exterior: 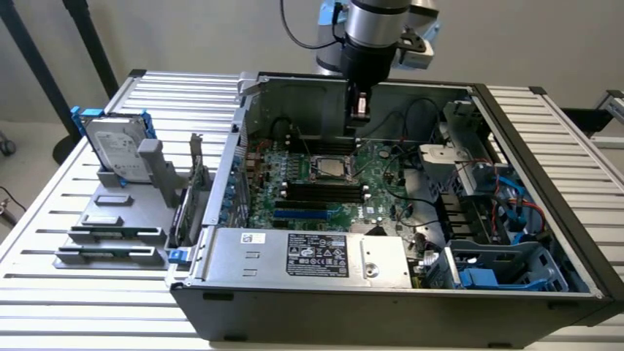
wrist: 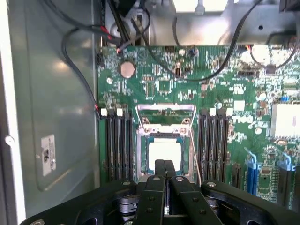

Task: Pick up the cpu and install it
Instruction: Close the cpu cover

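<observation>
My claw point(wrist: 164, 165) is pressed together, gripping nothing. The cpu point(wrist: 164, 149) lies flat in the socket point(wrist: 142, 157), below my tips and a little to one side.

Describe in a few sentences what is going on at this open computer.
A robot arm's gripper hangs inside the open computer case, just above the motherboard. Its fingers are shut and hold nothing. The cpu already lies in its socket, below the fingertips and a little to one side, and the socket's metal frame is folded open.
</observation>
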Controlling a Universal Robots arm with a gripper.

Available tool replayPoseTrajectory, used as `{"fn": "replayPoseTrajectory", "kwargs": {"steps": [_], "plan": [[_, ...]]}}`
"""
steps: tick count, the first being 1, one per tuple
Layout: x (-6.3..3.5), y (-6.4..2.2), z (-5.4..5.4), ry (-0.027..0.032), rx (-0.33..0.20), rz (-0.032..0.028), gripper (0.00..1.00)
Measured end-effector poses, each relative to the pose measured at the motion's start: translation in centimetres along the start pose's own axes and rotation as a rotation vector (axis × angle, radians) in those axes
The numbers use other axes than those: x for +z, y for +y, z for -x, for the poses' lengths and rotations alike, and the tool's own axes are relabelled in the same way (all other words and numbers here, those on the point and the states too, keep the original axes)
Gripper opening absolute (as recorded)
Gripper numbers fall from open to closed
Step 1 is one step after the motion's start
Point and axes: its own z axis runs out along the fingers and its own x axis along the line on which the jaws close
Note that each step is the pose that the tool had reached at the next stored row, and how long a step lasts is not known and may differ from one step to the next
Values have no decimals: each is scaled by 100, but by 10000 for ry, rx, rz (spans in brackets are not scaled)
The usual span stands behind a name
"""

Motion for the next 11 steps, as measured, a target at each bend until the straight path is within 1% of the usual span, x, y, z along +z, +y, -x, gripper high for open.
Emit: {"fn": "replayPoseTrajectory", "kwargs": {"steps": [3,11], "plan": [[-29,138,-6,0,3,-31,11],[-37,502,-17,2,1,-40,11]]}}
